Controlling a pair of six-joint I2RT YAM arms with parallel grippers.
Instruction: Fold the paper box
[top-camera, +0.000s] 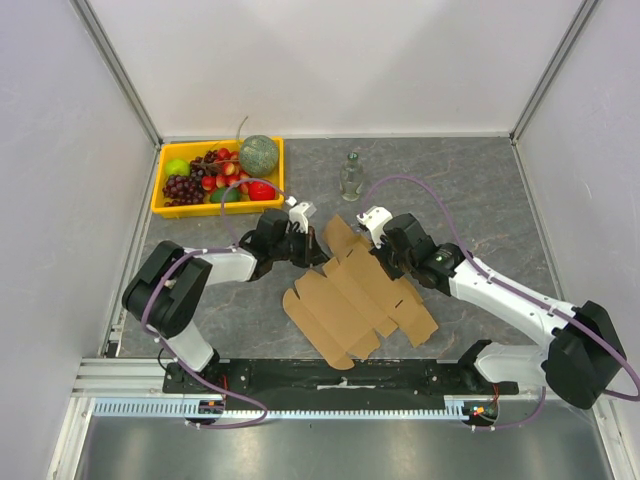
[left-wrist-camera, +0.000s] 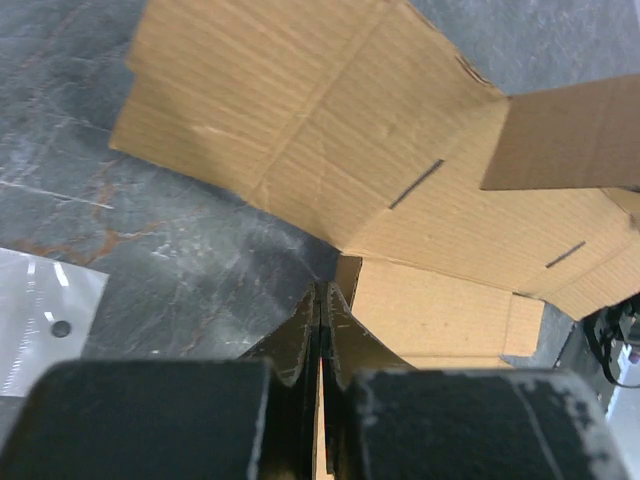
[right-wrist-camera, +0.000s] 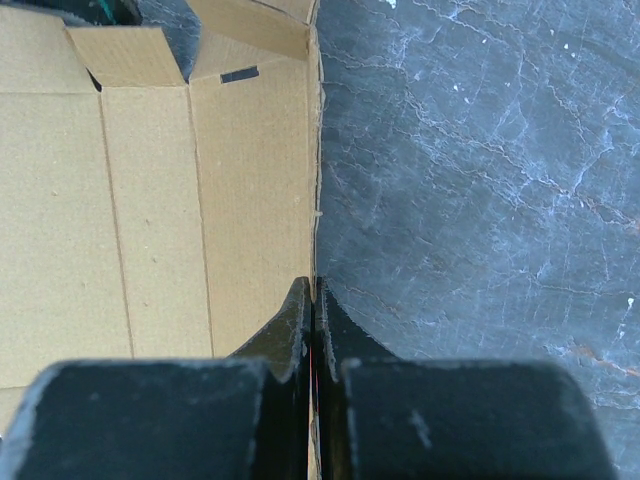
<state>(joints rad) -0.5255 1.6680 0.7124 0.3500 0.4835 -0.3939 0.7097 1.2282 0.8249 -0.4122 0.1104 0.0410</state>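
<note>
One paper box (top-camera: 355, 300) lies near the middle of the table (top-camera: 480, 190), a flat die-cut sheet of brown corrugated cardboard. It is spread open, with its flaps and tabs fanned towards the arm bases. Its far end is lifted off the surface between your two arms. From the left wrist you see the sheet (left-wrist-camera: 300, 130) rise ahead with creases and two short slots, one flap tilting in from the right.

Your left gripper (top-camera: 316, 243) sits at the sheet's far-left edge. Its fingers (left-wrist-camera: 300, 335) are pressed together, with nothing between them, so they do not hold that edge. Your right gripper (top-camera: 385, 262) is on the far-right edge. In the right wrist view the cardboard (right-wrist-camera: 150, 200) runs straight into the closed gripper (right-wrist-camera: 312, 295), gripped on its border.

Beyond the left arm, a yellow tray (top-camera: 158, 190) in the far-left corner holds grapes, a melon (top-camera: 258, 153) and other fruit. A small glass bottle (top-camera: 350, 178) stands upright just past the cardboard.
</note>
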